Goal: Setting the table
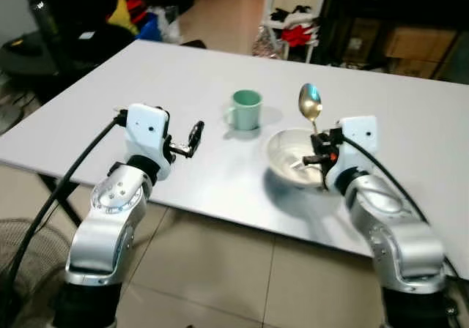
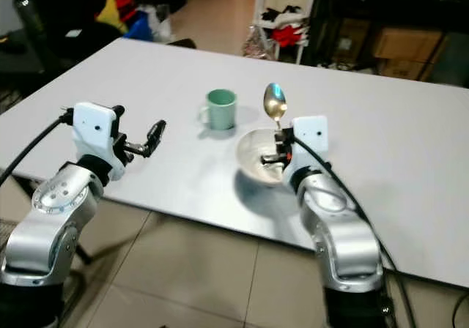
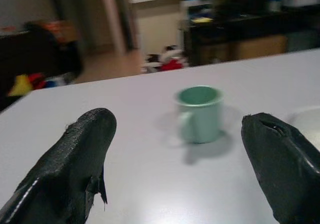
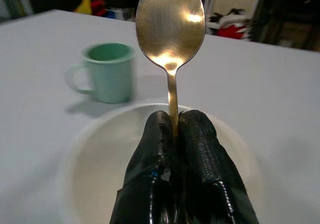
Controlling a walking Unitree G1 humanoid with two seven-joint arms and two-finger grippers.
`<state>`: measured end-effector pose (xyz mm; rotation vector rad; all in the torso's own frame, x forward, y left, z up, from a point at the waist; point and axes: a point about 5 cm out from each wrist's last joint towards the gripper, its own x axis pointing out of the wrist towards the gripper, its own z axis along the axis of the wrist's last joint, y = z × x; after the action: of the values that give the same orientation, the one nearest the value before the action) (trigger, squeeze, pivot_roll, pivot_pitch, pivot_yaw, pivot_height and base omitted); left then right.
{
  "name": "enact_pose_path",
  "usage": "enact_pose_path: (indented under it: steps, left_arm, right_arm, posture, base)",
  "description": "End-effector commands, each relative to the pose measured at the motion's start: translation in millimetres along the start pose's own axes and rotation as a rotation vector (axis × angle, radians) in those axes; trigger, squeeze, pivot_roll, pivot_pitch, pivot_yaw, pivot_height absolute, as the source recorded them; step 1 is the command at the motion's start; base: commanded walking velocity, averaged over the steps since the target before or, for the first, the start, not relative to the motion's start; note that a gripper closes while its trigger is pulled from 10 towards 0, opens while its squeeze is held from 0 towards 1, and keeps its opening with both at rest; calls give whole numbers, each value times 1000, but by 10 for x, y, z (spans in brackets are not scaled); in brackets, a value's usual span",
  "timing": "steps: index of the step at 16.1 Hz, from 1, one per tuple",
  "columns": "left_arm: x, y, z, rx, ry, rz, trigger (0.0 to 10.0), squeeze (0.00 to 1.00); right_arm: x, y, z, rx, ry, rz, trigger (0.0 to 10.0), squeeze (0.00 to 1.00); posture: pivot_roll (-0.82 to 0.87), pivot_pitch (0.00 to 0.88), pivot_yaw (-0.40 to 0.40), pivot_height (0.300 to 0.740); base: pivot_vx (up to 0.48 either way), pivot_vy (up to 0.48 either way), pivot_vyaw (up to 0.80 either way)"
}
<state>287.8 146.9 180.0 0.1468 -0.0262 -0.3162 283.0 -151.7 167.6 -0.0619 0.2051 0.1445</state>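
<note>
Big white table (image 1: 410, 123) spread out ahead, white bowl (image 1: 287, 152) near its front edge, green mug (image 1: 247, 109) just beyond it. Right gripper (image 4: 172, 134) hangs over the bowl, fingers clamped on the handle of the spoon (image 1: 310, 103), which stands upright, scoop on top. Left gripper (image 1: 195, 139) hovers over the table, fingers apart, empty. Risk: that thin handle could swivel in the pinch and clatter into the bowl.

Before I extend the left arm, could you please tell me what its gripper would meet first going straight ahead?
Probably the mint-green mug: it stands between the open fingers of the left gripper, some way ahead on the white table.
</note>
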Motion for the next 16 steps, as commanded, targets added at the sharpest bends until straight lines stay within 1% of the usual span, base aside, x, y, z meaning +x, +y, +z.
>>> enact_pose_path:
  steps: [1, 3, 6, 7, 8, 9, 10, 11, 14, 16]
  left_arm:
    - [24, -126, -20, 5, 15, -93, 10000, 0]
    - [31, -170, -34, 63, 48, -163, 10000, 0]
    - [50, -177, -28, 72, 57, -228, 10000, 0]
    - [71, -177, -18, 79, 58, -268, 10000, 0]
    - [71, -187, -18, 74, 63, -289, 10000, 0]
    - [45, -256, -34, 84, 88, -383, 10000, 0]
    - [27, -287, -44, 91, 99, -424, 10000, 0]
    - [19, -301, -43, 93, 101, -441, 10000, 0]
    - [-31, -347, -51, 90, 118, -516, 10000, 0]
    - [-77, -371, -69, 90, 136, -561, 10000, 0]
  right_arm:
    - [6, -69, 46, -30, 12, 0, 10000, 0]
    - [51, -138, 68, -90, 58, 21, 10000, 0]
    - [163, -242, 82, -188, 153, 53, 10000, 0]
    - [240, -297, 98, -224, 200, 92, 10000, 0]
    - [271, -311, 108, -242, 212, 103, 10000, 0]
    - [351, -359, 137, -297, 262, 113, 10000, 0]
    - [374, -371, 157, -309, 280, 116, 10000, 0]
    - [380, -372, 176, -312, 285, 122, 10000, 0]
    - [371, -361, 304, -317, 299, 210, 10000, 0]
    - [322, -345, 307, -351, 339, 282, 10000, 0]
  posture:
    - [75, 0, 23, 740]
    - [69, 0, 22, 740]
    - [64, 0, 29, 740]
    - [63, 0, 33, 740]
    - [63, 0, 37, 740]
    - [65, 0, 40, 740]
    - [66, 0, 41, 740]
    - [66, 0, 41, 740]
    - [70, 0, 41, 740]
    - [71, 0, 42, 740]
  base:
    - [0, 0, 0]
    - [0, 0, 0]
    - [0, 0, 0]
    - [0, 0, 0]
    - [0, 0, 0]
    - [0, 0, 0]
    - [0, 0, 0]
    - [0, 0, 0]
    - [0, 0, 0]
    - [0, 0, 0]
